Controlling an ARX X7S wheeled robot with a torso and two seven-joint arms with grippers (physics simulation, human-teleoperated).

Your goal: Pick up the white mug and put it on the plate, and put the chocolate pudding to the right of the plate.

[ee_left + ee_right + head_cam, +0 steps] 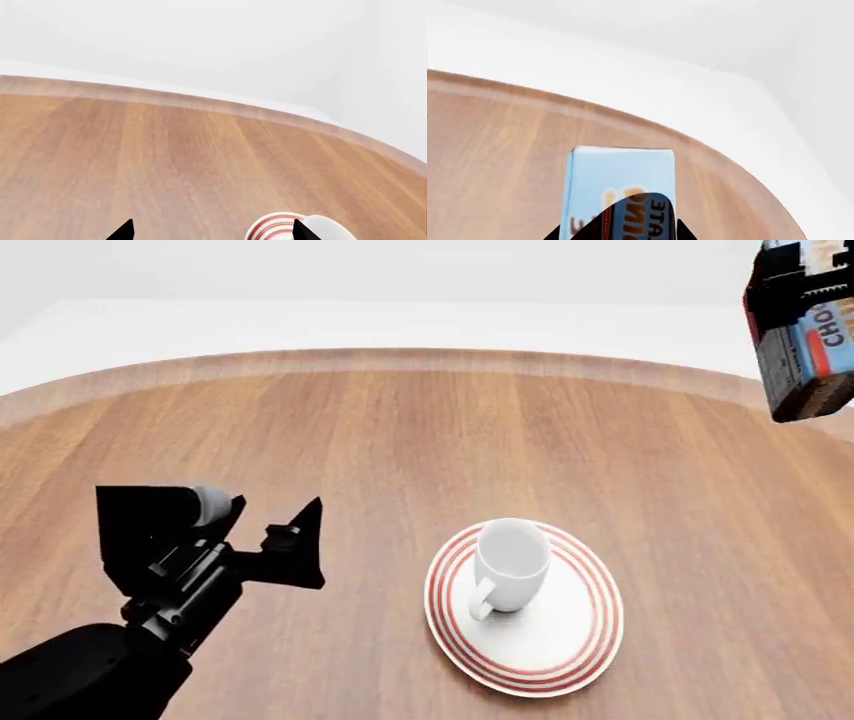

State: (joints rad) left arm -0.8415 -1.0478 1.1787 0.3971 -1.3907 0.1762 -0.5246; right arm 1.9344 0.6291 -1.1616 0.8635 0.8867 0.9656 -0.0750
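I hold the light-blue chocolate pudding carton (619, 190) clamped in my right gripper (620, 231), left gripper (210, 231) gaping empty; a high release risks tumbling it onto the red-ringed plate (587, 640).

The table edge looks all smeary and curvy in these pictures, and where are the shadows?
In the head view the table has a soft, faded rim and the mug and plate cast hardly any shadow. In the left wrist view the far edge bends like a curve and blurs into the white wall. In the right wrist view the pudding sits very close, its lettering cut off.
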